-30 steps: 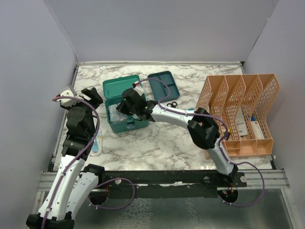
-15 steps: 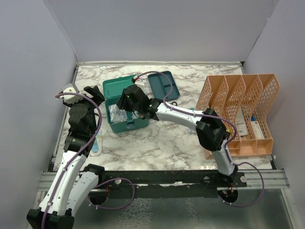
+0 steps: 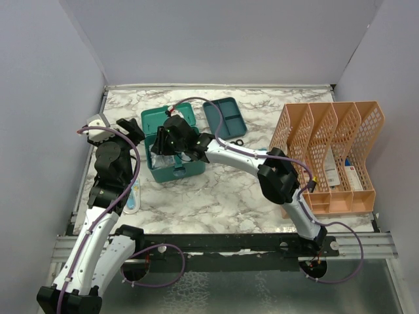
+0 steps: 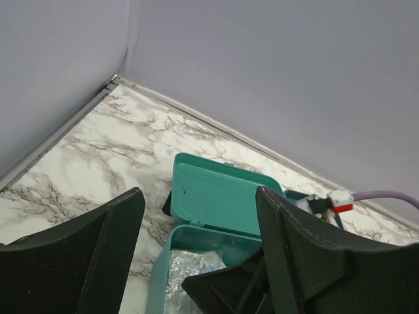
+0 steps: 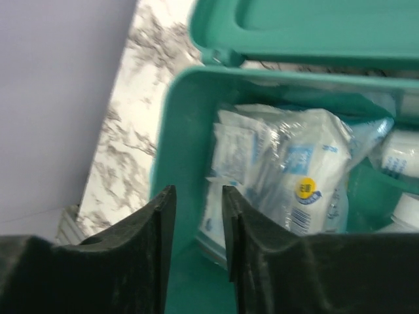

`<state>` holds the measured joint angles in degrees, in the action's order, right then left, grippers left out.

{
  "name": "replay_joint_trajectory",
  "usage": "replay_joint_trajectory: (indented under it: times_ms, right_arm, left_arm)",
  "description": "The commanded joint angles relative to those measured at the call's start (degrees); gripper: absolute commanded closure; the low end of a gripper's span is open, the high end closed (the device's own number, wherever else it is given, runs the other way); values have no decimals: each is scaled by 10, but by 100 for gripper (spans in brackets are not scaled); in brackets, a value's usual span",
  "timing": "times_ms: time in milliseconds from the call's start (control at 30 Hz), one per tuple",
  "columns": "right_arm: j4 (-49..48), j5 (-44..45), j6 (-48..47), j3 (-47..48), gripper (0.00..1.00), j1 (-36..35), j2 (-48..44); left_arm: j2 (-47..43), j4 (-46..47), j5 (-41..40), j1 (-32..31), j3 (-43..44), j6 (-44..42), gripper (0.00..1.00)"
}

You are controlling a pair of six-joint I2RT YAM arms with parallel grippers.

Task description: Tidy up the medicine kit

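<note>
Teal medicine kit (image 3: 180, 171), lid open, left rear of table (image 3: 216, 193).
Your right gripper (image 5: 198, 193) hangs over its packets (image 5: 288, 176), jaws narrowly apart and empty, likely to sort them; your left gripper (image 4: 198, 196), wide apart, stands clear.

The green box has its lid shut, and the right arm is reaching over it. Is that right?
Not quite. The lid of the green box is open, tipped back, and packets show inside; the left wrist view shows it. The right arm's fingers do reach over the box.
</note>
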<state>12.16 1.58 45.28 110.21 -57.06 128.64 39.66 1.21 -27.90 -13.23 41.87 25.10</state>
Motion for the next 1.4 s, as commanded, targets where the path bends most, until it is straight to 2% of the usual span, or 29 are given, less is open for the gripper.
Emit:
replay_joint_trajectory:
  times_ms: [0,167,333,567,733,833,933,1033,1133,1367]
  right_arm:
    - [50,9,-5,22,62,-4,26]
    - [67,14,-9,42,58,-4,38]
    - [60,-34,-35,76,56,0,29]
    - [-2,-46,-53,-5,54,18,-77]
    - [-15,25,-94,-117,54,48,-181]
    - [-18,90,-154,-184,54,59,-241]
    - [7,174,-207,-222,49,74,-271]
    - [54,204,-214,-232,49,106,-271]
    - [72,196,-220,-241,49,138,-254]
    - [105,183,-239,-195,47,189,-151]
  left_arm:
    - [-2,-4,11,1,13,-2,28]
    - [4,-4,13,1,13,-2,28]
    - [9,-8,12,2,29,-23,28]
    - [14,3,38,2,39,-66,28]
    - [22,15,121,1,37,-89,28]
    - [29,22,180,1,38,-130,28]
    - [37,1,204,1,56,-173,27]
    - [38,-3,189,1,58,-171,27]
    - [43,-11,186,2,60,-164,27]
    - [63,-21,204,1,67,-131,27]
